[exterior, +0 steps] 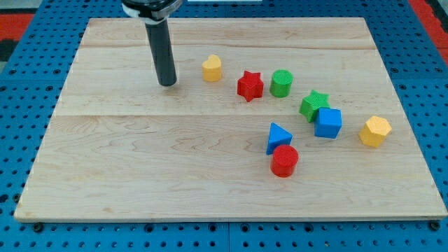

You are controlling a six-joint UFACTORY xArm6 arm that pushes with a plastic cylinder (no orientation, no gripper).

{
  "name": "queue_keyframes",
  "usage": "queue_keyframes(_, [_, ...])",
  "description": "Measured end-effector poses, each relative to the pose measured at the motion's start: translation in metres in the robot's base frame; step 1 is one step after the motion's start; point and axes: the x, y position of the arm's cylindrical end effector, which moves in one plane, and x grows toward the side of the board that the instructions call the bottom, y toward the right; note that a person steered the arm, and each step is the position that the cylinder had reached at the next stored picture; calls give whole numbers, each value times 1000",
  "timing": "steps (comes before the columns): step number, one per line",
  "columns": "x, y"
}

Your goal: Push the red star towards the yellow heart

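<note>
Blue pegboard frames a pale wooden desk (140, 161) w/ blocks bunched on the right half. No hand on this arm, so nothing to be apart or together, just a dark rod; my tip (166, 84) sits on the desk at far left-centre, clear of every block.

Red star (250, 86) lies far-centre, a bit right of the yellow heart (212, 68), which sits slightly farther back and near my tip's right. Green cylinder (281, 82) is just beside the star's right. Green star (314, 104), blue cube (327, 122) and yellow hexagon block (375, 131) trail off right; blue triangle (278, 137) and red cylinder (284, 160) touch, nearer the front.

Risks, as I judge them:
- Tip is on the wrong side: heart lies btwn tip and star. A straight run at the star likely hits the heart first and shoves it off.
- Need to go round to the star's right/near side, but the gap to the green cylinder is tight; tip could clip the cylinder and knock it into the star.
- Star points make off-centre contact probable, so it may spin or slide past the heart instead of toward it.
- Overpush would ram the heart away.
</note>
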Motion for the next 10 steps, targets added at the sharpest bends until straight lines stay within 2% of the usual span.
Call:
queue_keyframes(1, [-8, 76])
queue_keyframes(2, [-42, 75])
queue_keyframes(3, [-37, 72])
queue_keyframes(4, [50, 71])
queue_keyframes(5, [68, 138])
queue_keyframes(6, [40, 155])
queue_keyframes(7, [0, 102])
queue_keyframes(8, [-38, 76])
queue_keyframes(9, [-12, 58])
queue_keyframes(10, [51, 82])
